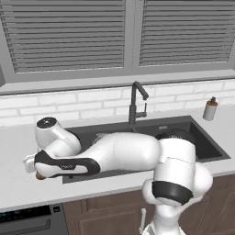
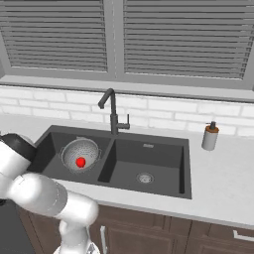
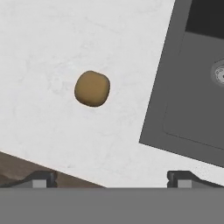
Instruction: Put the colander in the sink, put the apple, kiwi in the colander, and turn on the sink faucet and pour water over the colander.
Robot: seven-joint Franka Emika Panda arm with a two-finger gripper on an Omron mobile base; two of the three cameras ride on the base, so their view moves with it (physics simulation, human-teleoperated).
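Lying kiwi (image 3: 92, 89) clear of sink (image 3: 175, 109) edge

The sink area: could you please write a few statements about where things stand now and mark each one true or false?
1. The colander sits in the sink's left basin. True.
2. The apple lies on the counter. False: it is inside the colander.
3. The kiwi is already in the colander. False: it lies on the white counter beside the sink.
4. The gripper is open, holding nothing. True.
5. Water runs from the faucet. False: no stream is visible.
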